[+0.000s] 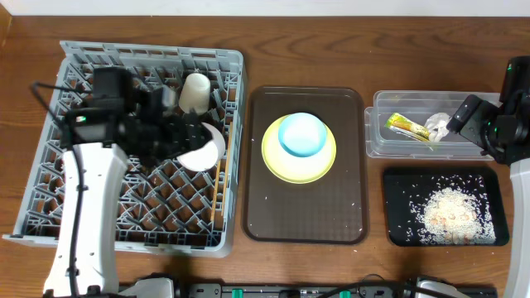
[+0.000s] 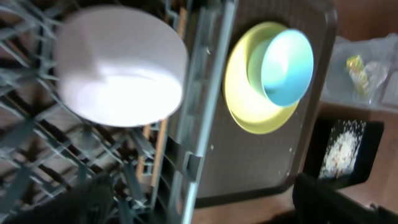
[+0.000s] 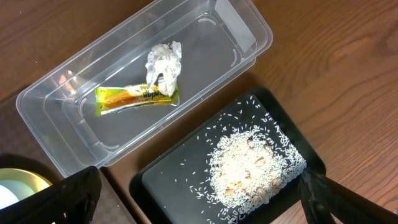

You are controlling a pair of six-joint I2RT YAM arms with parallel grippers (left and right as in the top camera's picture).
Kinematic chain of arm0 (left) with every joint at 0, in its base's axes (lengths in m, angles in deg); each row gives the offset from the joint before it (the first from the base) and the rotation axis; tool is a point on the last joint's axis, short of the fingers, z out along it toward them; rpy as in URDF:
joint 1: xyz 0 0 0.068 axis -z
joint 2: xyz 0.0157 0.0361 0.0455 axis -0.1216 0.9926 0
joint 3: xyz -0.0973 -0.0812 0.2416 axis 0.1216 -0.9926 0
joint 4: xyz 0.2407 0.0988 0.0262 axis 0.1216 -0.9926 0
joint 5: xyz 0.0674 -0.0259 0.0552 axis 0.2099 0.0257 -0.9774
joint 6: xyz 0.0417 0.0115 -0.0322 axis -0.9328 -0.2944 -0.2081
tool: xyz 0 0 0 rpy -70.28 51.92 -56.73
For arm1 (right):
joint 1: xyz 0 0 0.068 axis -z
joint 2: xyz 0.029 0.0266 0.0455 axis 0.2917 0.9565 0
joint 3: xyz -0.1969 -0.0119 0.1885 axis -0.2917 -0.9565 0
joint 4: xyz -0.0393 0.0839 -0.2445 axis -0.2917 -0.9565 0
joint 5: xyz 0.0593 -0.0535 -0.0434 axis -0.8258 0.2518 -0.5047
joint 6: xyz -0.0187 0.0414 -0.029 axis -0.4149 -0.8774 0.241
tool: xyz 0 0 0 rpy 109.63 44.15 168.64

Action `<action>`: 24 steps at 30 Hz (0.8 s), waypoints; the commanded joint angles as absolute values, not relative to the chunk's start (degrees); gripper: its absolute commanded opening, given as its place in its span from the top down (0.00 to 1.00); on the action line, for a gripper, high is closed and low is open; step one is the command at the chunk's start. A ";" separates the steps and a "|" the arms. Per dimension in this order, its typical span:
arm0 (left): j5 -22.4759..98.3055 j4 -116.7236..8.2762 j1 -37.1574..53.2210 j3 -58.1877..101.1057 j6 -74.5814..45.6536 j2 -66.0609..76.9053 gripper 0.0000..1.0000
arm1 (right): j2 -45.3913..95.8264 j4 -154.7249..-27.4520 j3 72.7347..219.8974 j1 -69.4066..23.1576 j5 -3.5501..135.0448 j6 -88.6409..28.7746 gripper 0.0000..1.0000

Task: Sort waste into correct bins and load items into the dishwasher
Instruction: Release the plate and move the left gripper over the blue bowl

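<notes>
Overhead and wrist views of a dish-loading station. The grey dish rack [image 1: 157, 51] fills the left of the desk [image 1: 331, 50]. The brown serving tray [image 1: 305, 211] lies just beside its right wall. To the right are the black tray [image 1: 402, 190] and, behind it, the clear tub [image 1: 381, 136]. The yellow plate [image 1: 290, 170] sits on the serving tray with the light blue bowl [image 1: 302, 135] standing on it. These two are the only items not yet in the rack. Both look rigid, glossy and probably slippery and breakable. The bowl likely has to come off first, pinched across its rim, and then the plate taken by its raised edge. The white bowl [image 1: 203, 151] lies tilted in the rack beside the left claw [image 1: 182, 132], whose fingers stand apart with nothing between them. The small white cup [image 1: 197, 91] lies behind it. The chopsticks [image 1: 219, 186] run along the inside of the rack's right wall. These three crowd the rack's near-tray side, and that wall must be cleared on the way in. The wrapper [image 3: 137, 96] and tissue [image 3: 165, 62] lie in the tub, and the rice scraps [image 3: 255, 168] are in the black tray. The right claw [image 1: 455, 117] hangs above the two bins, spread and empty.
</notes>
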State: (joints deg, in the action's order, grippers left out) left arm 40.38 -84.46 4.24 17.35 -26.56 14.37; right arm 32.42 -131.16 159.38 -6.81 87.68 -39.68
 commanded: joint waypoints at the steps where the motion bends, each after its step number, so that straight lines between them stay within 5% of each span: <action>1: 35.69 -84.44 7.30 17.18 -24.77 15.75 0.66 | 32.35 -131.25 159.70 -6.52 88.10 -39.31 0.01; 4: 28.80 -84.20 8.98 15.86 -19.79 16.80 0.92 | 32.35 -131.23 159.70 -6.52 88.10 -39.29 0.01; 24: 25.61 -76.00 9.31 14.20 -18.85 26.83 0.92 | 32.35 -131.25 159.70 -6.52 88.10 -39.29 0.01</action>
State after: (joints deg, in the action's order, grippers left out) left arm 26.42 -76.00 9.20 14.79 -19.15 25.39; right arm 32.42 -131.16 159.38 -6.81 87.68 -39.68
